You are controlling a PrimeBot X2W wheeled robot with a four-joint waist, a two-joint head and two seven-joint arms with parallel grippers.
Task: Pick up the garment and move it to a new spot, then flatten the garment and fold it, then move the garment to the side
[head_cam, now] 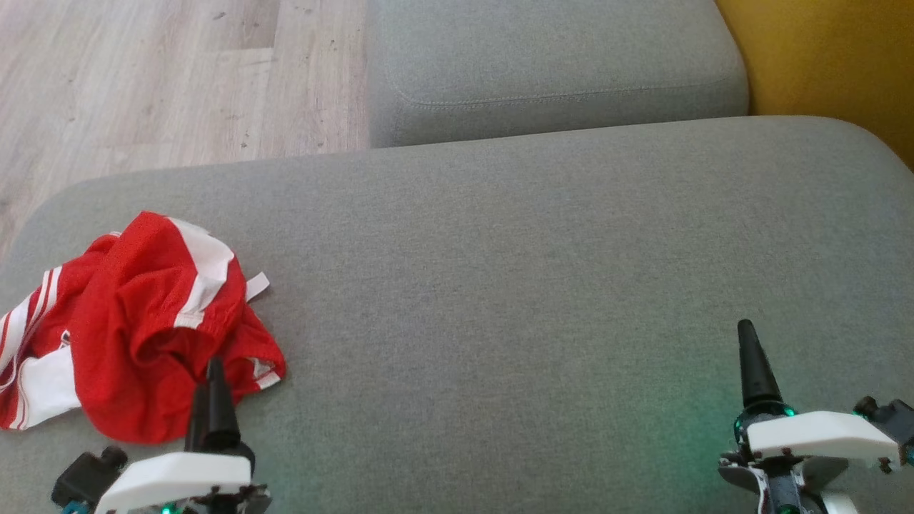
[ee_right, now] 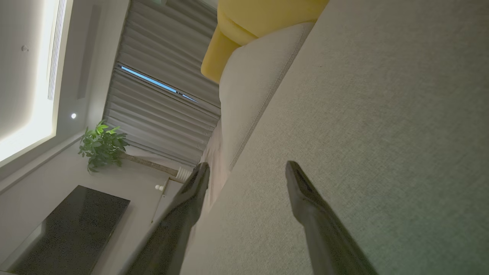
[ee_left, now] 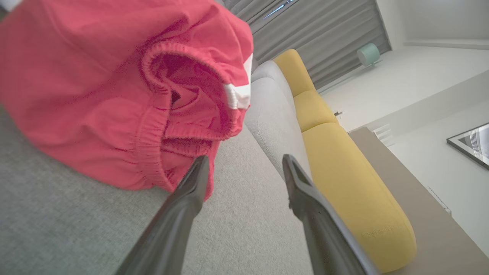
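Observation:
The garment lies crumpled in a heap at the left end of the wide grey cushion; it is red with white panels and thin striped trim. My left gripper stands at its near right edge, open. In the left wrist view the garment bulges just ahead, with a gathered red hem facing the left gripper; one fingertip overlaps the cloth's edge and nothing lies between the fingers. My right gripper hovers far to the right over bare cushion, and the right wrist view shows the right gripper open and holding nothing.
A second grey cushion sits behind the wide one, with a yellow cushion at the back right. Pale wooden floor lies beyond the cushion's rounded left edge. Bare grey fabric stretches between the garment and the right gripper.

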